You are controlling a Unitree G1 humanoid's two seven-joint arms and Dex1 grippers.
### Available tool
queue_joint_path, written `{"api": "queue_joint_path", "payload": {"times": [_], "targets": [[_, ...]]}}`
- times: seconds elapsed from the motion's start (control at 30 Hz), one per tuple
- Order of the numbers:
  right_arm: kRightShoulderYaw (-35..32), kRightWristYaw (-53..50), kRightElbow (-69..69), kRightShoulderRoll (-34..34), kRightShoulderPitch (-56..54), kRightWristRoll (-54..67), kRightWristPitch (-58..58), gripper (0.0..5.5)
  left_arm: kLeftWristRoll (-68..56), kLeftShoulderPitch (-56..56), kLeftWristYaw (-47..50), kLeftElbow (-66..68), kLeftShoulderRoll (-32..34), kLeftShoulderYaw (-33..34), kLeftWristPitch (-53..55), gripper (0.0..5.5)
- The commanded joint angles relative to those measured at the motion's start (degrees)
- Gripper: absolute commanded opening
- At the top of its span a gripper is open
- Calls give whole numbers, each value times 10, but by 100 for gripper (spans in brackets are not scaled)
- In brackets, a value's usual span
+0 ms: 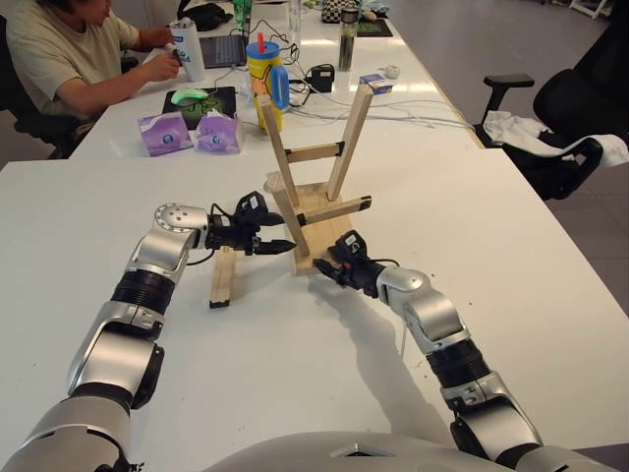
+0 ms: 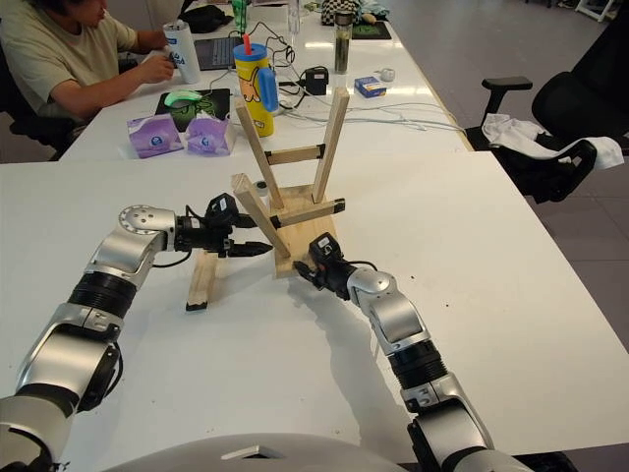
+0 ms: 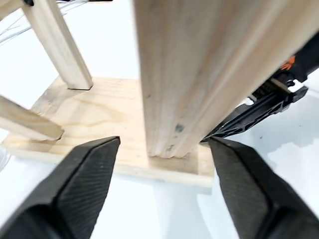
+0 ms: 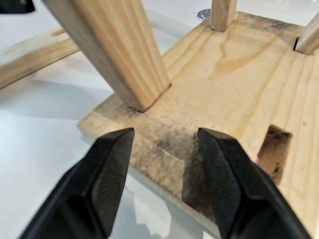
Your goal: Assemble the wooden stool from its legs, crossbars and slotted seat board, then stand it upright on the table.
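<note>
The stool [image 1: 316,202] stands upside down on the white table, its slotted seat board [image 1: 330,234] lying flat. Three legs rise from it, the two far ones joined by a crossbar. The near leg [image 1: 287,218] leans. My left gripper [image 1: 284,244] is open, its fingers either side of that leg's base [image 3: 194,89] without touching it. At the board's near corner my right gripper [image 1: 326,267] is part open, its fingers low at the board's edge [image 4: 164,149]. One slot [image 4: 274,149] in the board is empty. A loose leg [image 1: 224,275] lies flat on the table left of the board.
Two purple tissue packs [image 1: 165,133], a yellow bottle [image 1: 265,84] and cables lie on the adjoining table behind the stool, where a person sits. An office chair [image 1: 560,147] stands at the right. Bare tabletop [image 1: 511,256] lies to the right and in front.
</note>
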Motion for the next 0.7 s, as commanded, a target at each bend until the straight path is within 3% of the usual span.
{"api": "queue_joint_path", "payload": {"times": [0.03, 0.13, 0.27, 0.33, 0.47, 0.7], "targets": [[36, 5, 27, -10, 50, -14, 87, 235, -8, 94, 23, -115, 64, 47, 56, 401], [49, 8, 1, -8, 72, -5, 108, 235, -13, 199, 111, -235, 79, 118, 116, 447], [43, -7, -53, -3, 108, 11, 131, 235, -7, 302, 313, -413, 1, 221, 264, 507], [38, -15, -70, 2, 120, 15, 130, 235, 0, 346, 369, -491, -36, 213, 316, 535], [12, -31, -89, 14, 124, 13, 52, 235, 24, 390, 490, -553, -122, 202, 389, 539], [-57, 1, -171, 14, 106, 76, -2, 235, 39, 423, 578, -534, -199, 185, 393, 539]]}}
